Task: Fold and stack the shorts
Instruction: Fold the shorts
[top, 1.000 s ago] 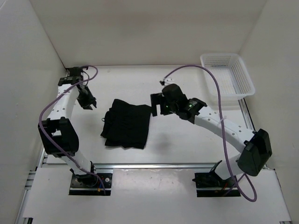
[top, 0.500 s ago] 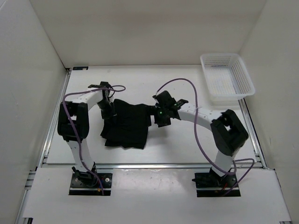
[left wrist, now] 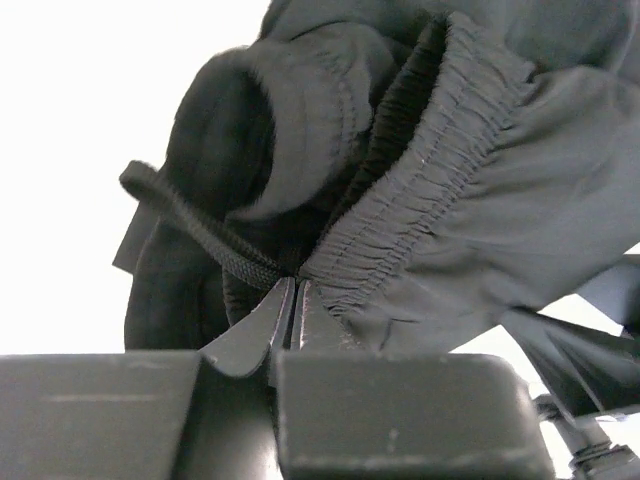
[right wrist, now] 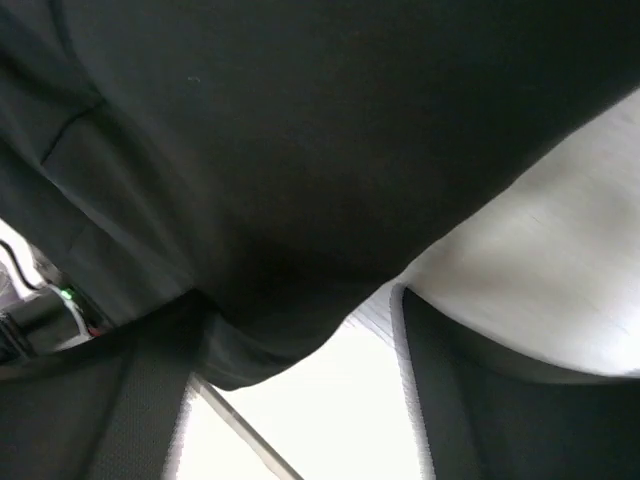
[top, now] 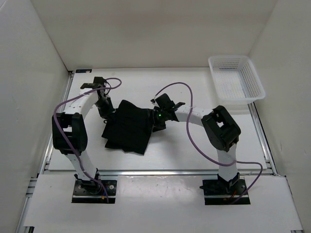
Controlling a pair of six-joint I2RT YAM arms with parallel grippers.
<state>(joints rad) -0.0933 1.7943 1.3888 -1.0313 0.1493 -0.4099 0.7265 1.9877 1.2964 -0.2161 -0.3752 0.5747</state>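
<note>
The black shorts (top: 127, 130) lie folded in the middle of the table. My left gripper (top: 108, 113) is at their upper left corner. In the left wrist view its fingertips (left wrist: 290, 287) are shut on the gathered waistband of the shorts (left wrist: 440, 170), beside the drawstring loop (left wrist: 190, 225). My right gripper (top: 157, 122) is at the shorts' right edge. In the right wrist view its fingers (right wrist: 470, 400) stand wide apart, and the edge of the shorts (right wrist: 300, 180) hangs between them over the white table.
A white mesh basket (top: 236, 77) stands at the back right corner. White walls close in the table at the left, back and right. Purple cables loop above both arms.
Both arms have swung in to the shorts, the left to the upper left corner, the right to the right edge. The left gripper has closed on the waistband, and the shorts have shifted slightly left.
</note>
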